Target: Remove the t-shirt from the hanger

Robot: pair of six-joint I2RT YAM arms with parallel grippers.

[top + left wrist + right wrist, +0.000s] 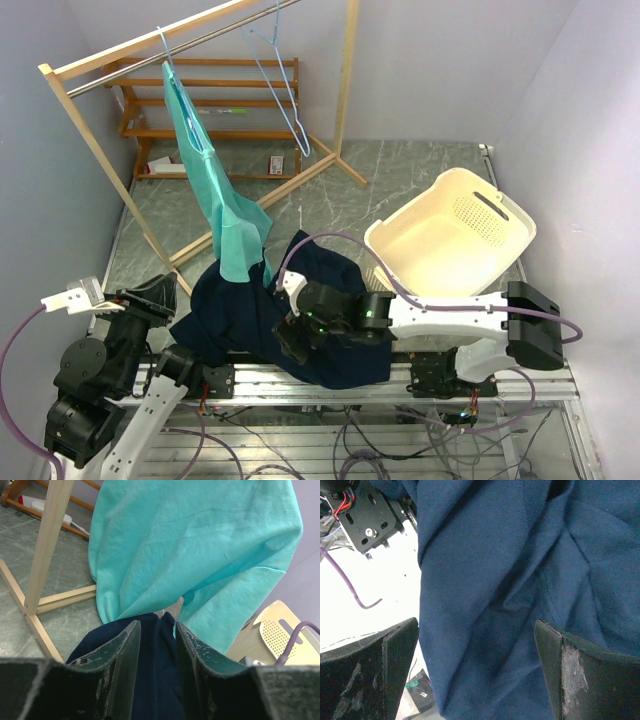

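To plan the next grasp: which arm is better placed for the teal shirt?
Probably right: right gripper is open and free; left gripper is part shut and holds nothing.

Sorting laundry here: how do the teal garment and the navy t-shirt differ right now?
The teal garment hangs long from a hanger on the rail; the navy t-shirt lies heaped at the near edge. The teal garment is pale, the navy t-shirt dark. Both are cloth.

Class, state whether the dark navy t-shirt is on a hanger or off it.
Off. The dark navy t-shirt lies in a crumpled heap; the pale blue wire hanger hangs bare.
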